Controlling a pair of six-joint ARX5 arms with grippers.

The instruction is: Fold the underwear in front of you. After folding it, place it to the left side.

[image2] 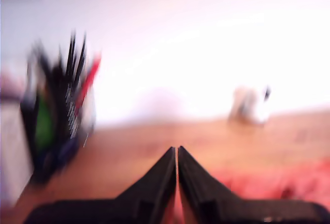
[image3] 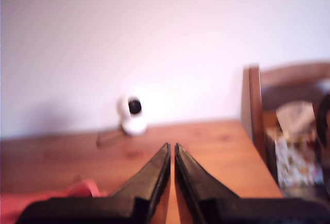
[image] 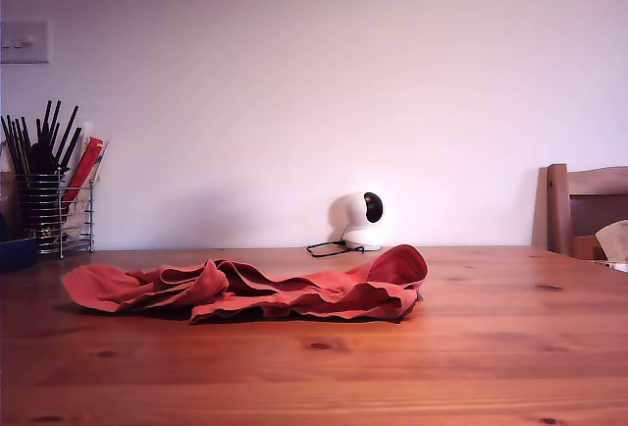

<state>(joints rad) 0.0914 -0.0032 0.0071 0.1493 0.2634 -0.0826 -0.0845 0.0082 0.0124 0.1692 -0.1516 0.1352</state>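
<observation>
Underwear (image: 255, 292) is seen crumpled on the table (image: 392, 367).
My first gripper (image2: 177, 154) and my second gripper (image3: 172, 149) are closed, empty.

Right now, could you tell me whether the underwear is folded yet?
Not folded: the underwear lies crumpled and spread along the table, with uneven ridges.

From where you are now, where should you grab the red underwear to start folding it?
Probably the raised end of the underwear at the exterior view's right, coming down from above. That edge humps up off the table, giving a hand something to pinch; the other end lies flat.
</observation>
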